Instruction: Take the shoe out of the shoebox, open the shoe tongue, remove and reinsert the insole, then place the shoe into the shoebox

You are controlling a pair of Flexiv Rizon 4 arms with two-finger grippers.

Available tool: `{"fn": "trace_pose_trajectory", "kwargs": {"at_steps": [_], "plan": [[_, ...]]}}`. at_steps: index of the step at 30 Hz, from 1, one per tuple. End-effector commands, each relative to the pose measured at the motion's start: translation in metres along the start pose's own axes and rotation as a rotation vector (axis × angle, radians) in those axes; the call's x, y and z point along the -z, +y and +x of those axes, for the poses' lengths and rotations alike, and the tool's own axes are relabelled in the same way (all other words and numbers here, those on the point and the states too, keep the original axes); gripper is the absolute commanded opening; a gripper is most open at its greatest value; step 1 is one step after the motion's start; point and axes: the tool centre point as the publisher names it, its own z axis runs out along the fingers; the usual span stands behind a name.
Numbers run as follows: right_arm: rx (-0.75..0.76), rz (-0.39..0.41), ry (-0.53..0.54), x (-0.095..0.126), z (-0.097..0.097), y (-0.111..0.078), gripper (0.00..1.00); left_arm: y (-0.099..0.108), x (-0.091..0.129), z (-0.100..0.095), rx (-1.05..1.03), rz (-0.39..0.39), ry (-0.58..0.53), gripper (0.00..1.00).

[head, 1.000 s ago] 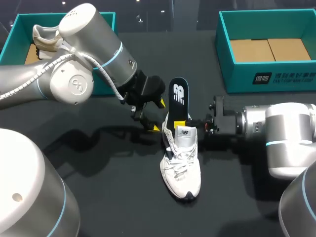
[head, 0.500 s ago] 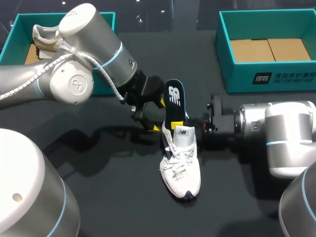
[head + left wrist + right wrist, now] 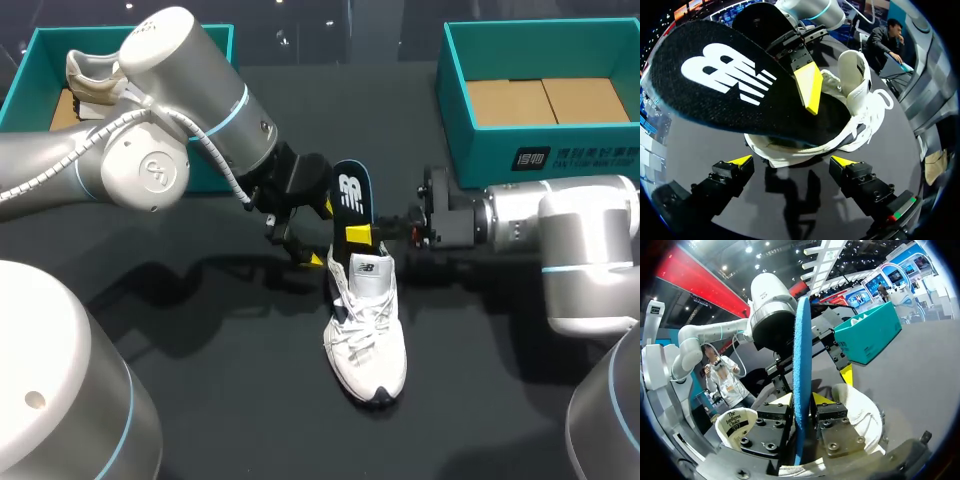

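One white shoe [image 3: 366,330] lies in the middle of the bench [image 3: 200,380], toe toward the near edge. Its black insole [image 3: 352,195] stands up out of the heel opening, pinched by the right arm's [image 3: 560,250] jaws. The left arm's [image 3: 170,110] jaws hang spread just left of the heel, gripping nothing. The teal left shoebox [image 3: 28,70] and right shoebox [image 3: 480,150] stand at the far edge.

You have the shoe [image 3: 365,330] in the middle of the table [image 3: 220,350], toe toward the near edge, heel toward the far edge. The insole [image 3: 350,190] stands up out of its heel opening. Your right gripper [image 3: 358,232] comes in from the right and pinches the insole just above the collar. Your left gripper [image 3: 320,233] sits just left of the heel, fingers apart. One box [image 3: 30,60] lies far left with a second shoe [image 3: 90,80] in it, another box [image 3: 530,150] far right.
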Motion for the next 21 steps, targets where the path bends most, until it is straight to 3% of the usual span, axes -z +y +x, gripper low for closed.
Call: {"fn": "trace_pose_trajectory", "kwargs": {"at_steps": [1, 3, 4, 5, 12, 21], "plan": [[-0.003, 0.012, 0.028, 0.001, -0.009, 0.007, 0.2, 0.0, 0.0, 0.0, -0.001, -0.001, 0.0, 1.0], [-0.008, 0.013, 0.034, -0.001, -0.012, 0.009, 0.16, 0.0, 0.0, 0.0, -0.001, -0.001, 0.0, 1.0], [-0.012, 0.017, 0.037, -0.002, -0.014, 0.009, 0.03, 0.0, 0.0, 0.0, -0.001, -0.001, 0.0, 1.0], [-0.018, 0.019, 0.038, -0.003, -0.015, 0.009, 0.0, 0.0, 0.0, 0.0, -0.001, -0.001, 0.0, 1.0], [-0.086, -0.011, 0.044, 0.002, -0.018, -0.014, 0.0, 0.0, 0.0, 0.0, -0.001, -0.001, 0.0, 1.0], [-0.16, -0.025, 0.01, 0.008, -0.007, -0.039, 0.0, 0.0, 0.0, 0.0, -0.001, -0.001, 0.0, 1.0]]}}
